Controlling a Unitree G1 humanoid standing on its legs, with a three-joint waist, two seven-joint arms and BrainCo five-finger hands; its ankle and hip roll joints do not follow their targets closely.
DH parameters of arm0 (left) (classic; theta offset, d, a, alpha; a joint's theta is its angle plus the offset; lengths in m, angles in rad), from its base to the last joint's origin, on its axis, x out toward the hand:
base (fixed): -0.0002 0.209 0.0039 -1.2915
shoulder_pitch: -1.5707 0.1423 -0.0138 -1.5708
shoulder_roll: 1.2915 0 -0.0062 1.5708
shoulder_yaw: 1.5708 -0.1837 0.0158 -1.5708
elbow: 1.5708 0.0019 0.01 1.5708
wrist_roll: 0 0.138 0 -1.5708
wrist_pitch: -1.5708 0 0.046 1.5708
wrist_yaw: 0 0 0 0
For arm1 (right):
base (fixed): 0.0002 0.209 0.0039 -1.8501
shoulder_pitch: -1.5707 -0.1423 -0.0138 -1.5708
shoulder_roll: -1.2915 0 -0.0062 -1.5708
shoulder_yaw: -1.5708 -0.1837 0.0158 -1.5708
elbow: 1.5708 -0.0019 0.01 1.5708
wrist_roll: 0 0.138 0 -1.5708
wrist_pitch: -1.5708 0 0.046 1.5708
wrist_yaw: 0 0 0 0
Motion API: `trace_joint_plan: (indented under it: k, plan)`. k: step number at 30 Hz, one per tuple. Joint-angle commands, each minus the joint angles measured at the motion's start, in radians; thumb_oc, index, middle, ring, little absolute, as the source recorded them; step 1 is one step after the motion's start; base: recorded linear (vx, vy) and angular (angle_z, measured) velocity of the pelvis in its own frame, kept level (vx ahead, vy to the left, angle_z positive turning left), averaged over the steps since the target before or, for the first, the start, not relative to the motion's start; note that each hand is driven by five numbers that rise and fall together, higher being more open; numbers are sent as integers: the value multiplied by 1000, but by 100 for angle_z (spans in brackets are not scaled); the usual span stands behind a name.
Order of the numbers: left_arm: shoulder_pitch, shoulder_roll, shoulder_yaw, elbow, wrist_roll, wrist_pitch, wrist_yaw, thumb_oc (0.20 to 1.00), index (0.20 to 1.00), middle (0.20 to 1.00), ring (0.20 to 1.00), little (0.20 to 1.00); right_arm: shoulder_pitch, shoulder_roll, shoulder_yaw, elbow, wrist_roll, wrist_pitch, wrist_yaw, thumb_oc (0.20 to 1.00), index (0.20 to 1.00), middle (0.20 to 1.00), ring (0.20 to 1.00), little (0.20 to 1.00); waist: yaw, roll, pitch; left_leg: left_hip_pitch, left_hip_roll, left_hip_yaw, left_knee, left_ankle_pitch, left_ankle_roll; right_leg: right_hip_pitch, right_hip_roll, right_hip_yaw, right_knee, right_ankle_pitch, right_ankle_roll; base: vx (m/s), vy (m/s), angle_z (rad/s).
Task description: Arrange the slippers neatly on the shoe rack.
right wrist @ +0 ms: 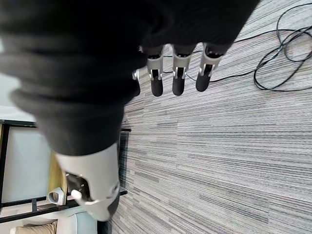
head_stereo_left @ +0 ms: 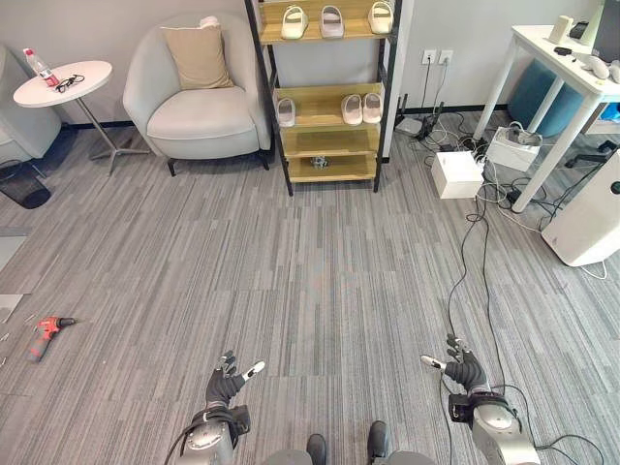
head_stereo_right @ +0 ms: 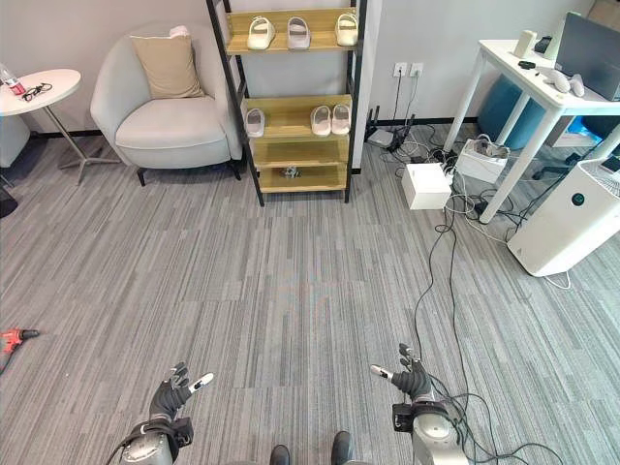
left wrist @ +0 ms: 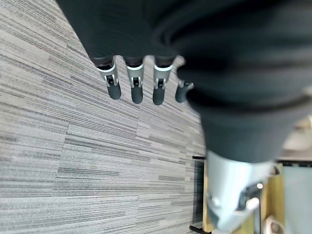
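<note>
Carpet (head_stereo_left: 320, 281), grey and striped, covers the floor between the robot and the far wall. Against that wall a pale armchair (head_stereo_left: 199, 107) with a tan cushion (head_stereo_left: 197, 56) stands just left of the shoe rack (head_stereo_left: 325, 145), a black frame with wooden shelves. A white desk (head_stereo_left: 567, 73) stands at the right; the right eye view takes in a white appliance (head_stereo_right: 562, 228) beside it and a dark screen (head_stereo_right: 588, 44) on top. A round side table (head_stereo_left: 63, 82) stands at the far left. A small white box (head_stereo_left: 455, 174) sits on the floor right of the rack among loose cables (head_stereo_left: 484, 242).

Six white slippers are on the rack: three on the top shelf (head_stereo_left: 331, 21), and on the middle shelf one at the left (head_stereo_left: 286, 111) and a pair at the right (head_stereo_left: 361, 108). A red drill (head_stereo_left: 44, 334) lies at the left in the left eye view; the right eye view catches just its end.

Both hands hang low over bare carpet, well apart from the rack. The left hand (head_stereo_left: 228, 380) has its fingers (left wrist: 136, 90) straight and holds nothing; the right hand (head_stereo_left: 462, 368) likewise, fingers (right wrist: 178, 83) extended and empty.
</note>
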Motion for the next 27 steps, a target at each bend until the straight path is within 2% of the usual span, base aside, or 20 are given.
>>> trace_joint_plan:
  k: [1,19,27]
  plan:
    - [-16,31,12,-22,7,-28,10,1000,1000,1000,1000,1000,-5,-9,13,-56,11,-22,-3,1000,1000,1000,1000,1000,15,-40,-30,-25,42,-76,-26,-29,-52,45,-97,5,2,-114,80,0,0,0]
    - [17,31,-1,-35,2,-13,-25,1000,1000,1000,1000,1000,12,-9,25,-37,-7,-9,3,1000,1000,1000,1000,1000,7,-38,-15,-21,43,-71,-26,-34,-57,52,-98,1,2,-120,82,0,0,0]
    - [12,40,-1,-51,5,-12,-18,1000,1000,1000,1000,1000,5,-22,30,-65,-10,-8,7,1000,1000,1000,1000,1000,4,-42,18,-30,43,-71,-26,-30,-56,41,-96,3,2,-116,83,-11,1,0]
